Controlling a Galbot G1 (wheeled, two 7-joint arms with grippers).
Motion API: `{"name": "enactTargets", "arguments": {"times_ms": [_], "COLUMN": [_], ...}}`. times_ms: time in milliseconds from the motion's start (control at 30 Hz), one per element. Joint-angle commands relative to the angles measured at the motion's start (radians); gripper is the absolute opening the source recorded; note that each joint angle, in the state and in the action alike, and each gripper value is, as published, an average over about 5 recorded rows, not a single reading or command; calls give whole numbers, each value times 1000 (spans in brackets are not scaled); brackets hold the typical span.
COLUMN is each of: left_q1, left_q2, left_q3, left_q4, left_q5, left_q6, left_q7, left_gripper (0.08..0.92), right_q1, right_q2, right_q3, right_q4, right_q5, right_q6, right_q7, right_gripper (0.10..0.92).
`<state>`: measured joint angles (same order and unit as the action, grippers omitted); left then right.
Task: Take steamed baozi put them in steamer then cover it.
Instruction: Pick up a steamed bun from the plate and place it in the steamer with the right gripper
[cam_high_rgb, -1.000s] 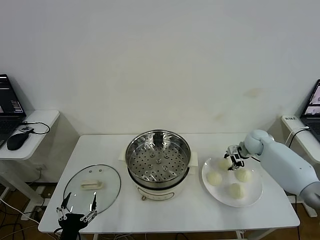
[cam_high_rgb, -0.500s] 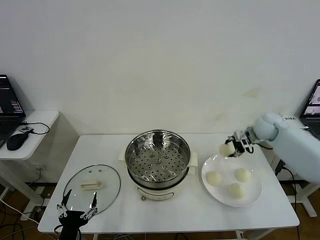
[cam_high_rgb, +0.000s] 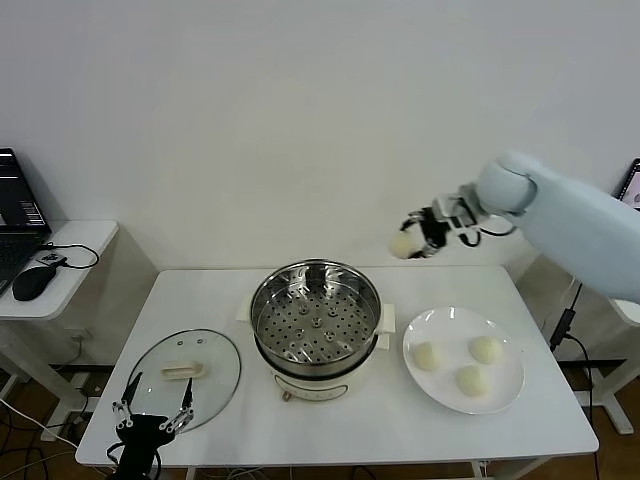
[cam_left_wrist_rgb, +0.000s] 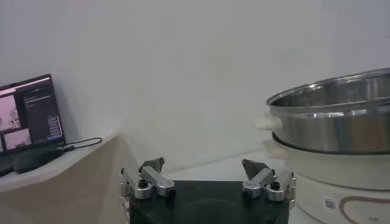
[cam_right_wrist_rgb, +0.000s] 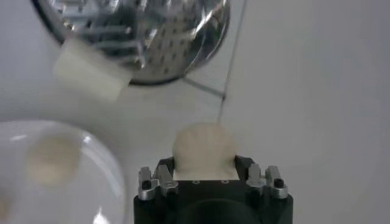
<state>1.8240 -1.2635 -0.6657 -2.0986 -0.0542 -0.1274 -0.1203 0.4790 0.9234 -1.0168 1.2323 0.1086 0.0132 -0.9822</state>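
My right gripper (cam_high_rgb: 412, 243) is shut on one cream-white baozi (cam_high_rgb: 403, 244) and holds it in the air, above and to the right of the steamer (cam_high_rgb: 316, 318). The wrist view shows the bun (cam_right_wrist_rgb: 204, 147) between the jaws of that gripper (cam_right_wrist_rgb: 205, 165), with the steamer's rim (cam_right_wrist_rgb: 146, 42) at the top left. Three baozi (cam_high_rgb: 428, 356) (cam_high_rgb: 486, 350) (cam_high_rgb: 471, 380) lie on the white plate (cam_high_rgb: 510, 392). The steamer's perforated tray is bare. The glass cover (cam_high_rgb: 186, 377) lies flat on the table at the left. My left gripper (cam_high_rgb: 152, 412) is open, parked at the front left by the cover.
A side table with a laptop (cam_high_rgb: 18, 205) and mouse (cam_high_rgb: 34, 282) stands at the far left. The steamer's side (cam_left_wrist_rgb: 332, 122) fills the left wrist view's edge. Another laptop shows at the far right edge.
My right gripper lifted one baozi off the plate and carried it up and left, toward the steamer. The plate went from four buns to three. The left arm stayed parked.
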Motion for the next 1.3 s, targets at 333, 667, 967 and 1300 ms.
{"name": "enactTargets", "arguments": {"times_ms": [333,667,967,1300], "left_q1": [7,1,0,-1], "left_q2": [-6,-23,-20,-20], "left_q3": [-27,-33,-44,-40], "left_q4": [-13,-15,-7,-9], "left_q5": [-2,0,-7,-5], "left_q6": [-1,3,1,0], "left_q7": [2,3,2,2], "left_gripper": [823,823,823,823], "right_q1": [21,-38,-76,-95], "right_q2": [355,394,408,419], "right_q3": [-210,-220,-207,-199], "right_q4": [-122,-200,-257,-277], "right_q5": [-123,-341,-433,-438], "right_q6": [298,451,503,514], "right_q7": [37,67,95,113], "right_gripper": [628,628,628,666]}}
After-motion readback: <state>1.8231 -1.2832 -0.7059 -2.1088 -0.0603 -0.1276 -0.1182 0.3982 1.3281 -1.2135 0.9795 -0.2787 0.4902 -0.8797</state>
